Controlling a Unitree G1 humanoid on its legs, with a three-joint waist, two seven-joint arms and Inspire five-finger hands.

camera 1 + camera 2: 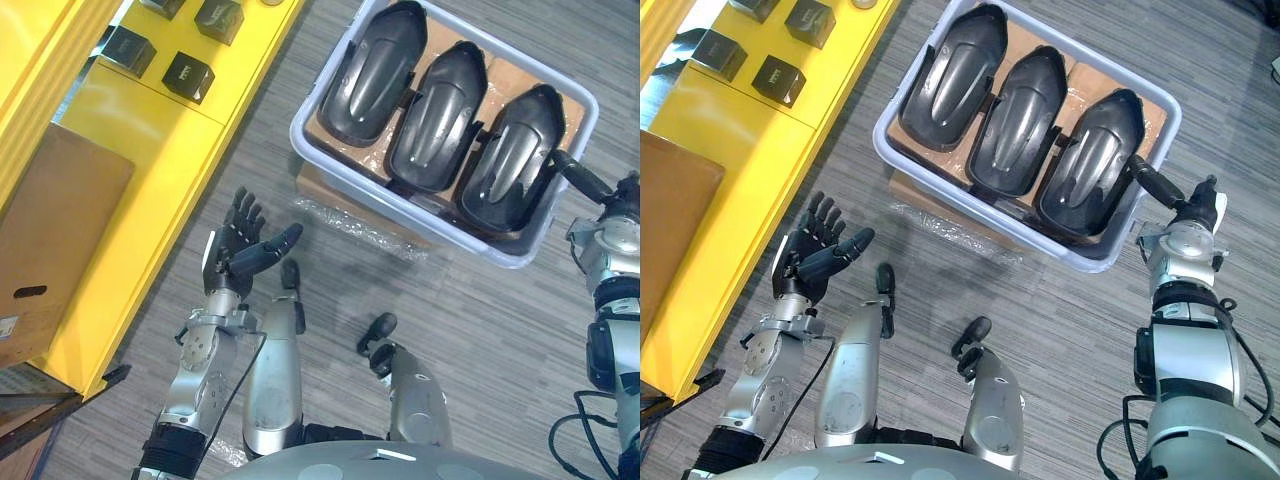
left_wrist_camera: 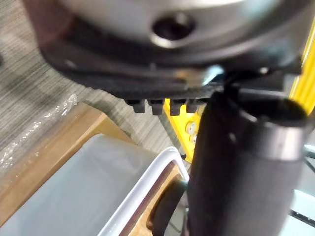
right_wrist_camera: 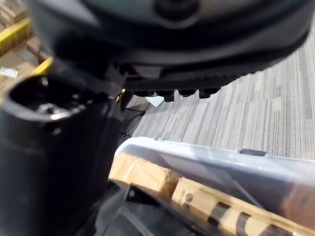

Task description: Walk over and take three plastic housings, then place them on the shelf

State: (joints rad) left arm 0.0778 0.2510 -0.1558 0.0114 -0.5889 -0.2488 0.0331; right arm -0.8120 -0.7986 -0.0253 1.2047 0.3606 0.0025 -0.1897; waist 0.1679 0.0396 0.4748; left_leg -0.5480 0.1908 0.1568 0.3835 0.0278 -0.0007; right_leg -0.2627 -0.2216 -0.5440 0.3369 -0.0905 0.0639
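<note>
Workshop or parts store, light-industrial.
Yellow metal shelf (image 1: 150, 150) carries small black boxes (image 1: 188, 76) and a brown cardboard carton (image 1: 60, 230). A pale grey plastic tote bin (image 1: 300, 130) sits on a film-wrapped cardboard box (image 1: 320, 190), holding three glossy black moulded plastic housings (image 1: 437, 115) side by side. Grey striped carpet floor (image 1: 480, 330).

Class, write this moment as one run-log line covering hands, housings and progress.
left hand open, beside shelf | right hand open, at tub corner | three housings in tub | none shelved yet

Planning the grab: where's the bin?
Head views: the bin sits ahead, right of the yellow shelf, on a cardboard box; right hand at its right corner.
</note>
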